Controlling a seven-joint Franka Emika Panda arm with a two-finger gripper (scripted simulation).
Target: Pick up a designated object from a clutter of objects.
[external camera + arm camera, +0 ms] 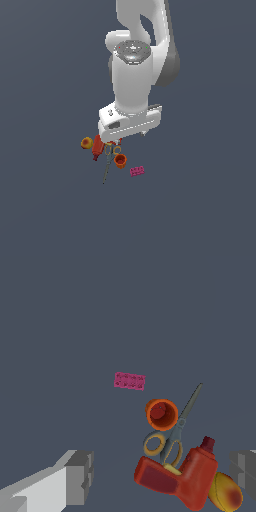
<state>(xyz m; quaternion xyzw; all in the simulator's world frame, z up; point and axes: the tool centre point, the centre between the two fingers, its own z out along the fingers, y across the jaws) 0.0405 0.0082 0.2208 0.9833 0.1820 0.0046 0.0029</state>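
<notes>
Closest to my wrist camera are the two grey fingertips of the gripper, one at each lower corner of the frame and set wide apart. Nothing is held between them; the jaws stand fully spread with only floor and clutter showing in the gap.

Just beyond, I see the red drill-shaped toy lying on its side, its dark red cap pointing away from the lens. The yellow-orange round item sits right against it, partly tucked behind the drill body. The scissors lie touching the drill, with their yellow loops resting near its body and the thin grey blades running off diagonally.

Next comes the orange cup, upright, its mouth open toward the camera so I can look down into a darker red bottom. It stands just beside the scissor loops, close to the blades. It is clear of both fingers.

Farthest out is the pink toy brick, flat on the grey floor and apart from the rest.

From the exterior view I see the arm hanging over the pile, its hand covering part of the drill. The cup sits just past the hand's edge, with the brick toward the exterior view's right and the round item toward its left.
</notes>
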